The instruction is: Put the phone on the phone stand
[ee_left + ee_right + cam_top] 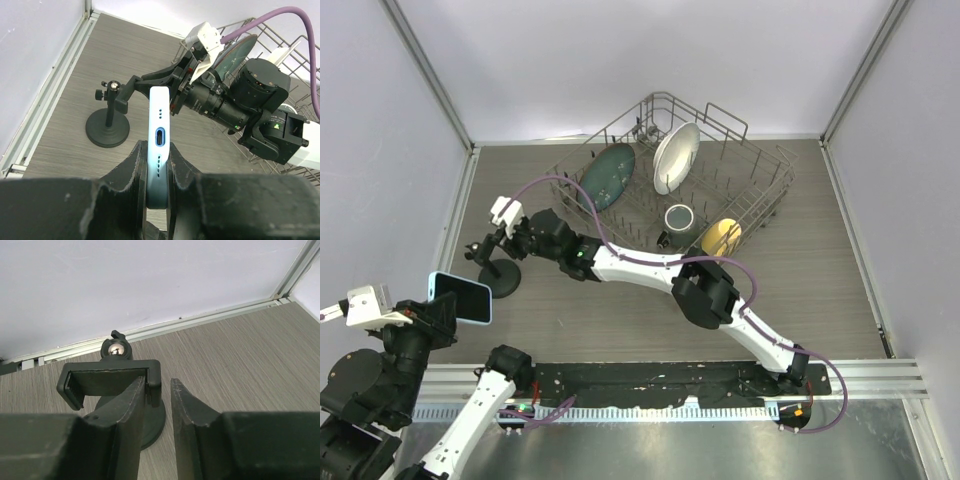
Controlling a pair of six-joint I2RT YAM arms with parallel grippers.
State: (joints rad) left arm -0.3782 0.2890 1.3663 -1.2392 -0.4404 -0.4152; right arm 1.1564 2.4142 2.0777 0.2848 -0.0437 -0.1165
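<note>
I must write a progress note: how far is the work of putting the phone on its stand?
Done: the phone is picked up, gripped by its front and back in the left fingers, off the table. In hand: the right fingers, apart, are at the clamp of the phone stand. Left: the phone is not yet in that clamp.

Left arm [470,420] raised, jaws clamped; right arm [632,266] outstretched, jaws slightly parted.
</note>
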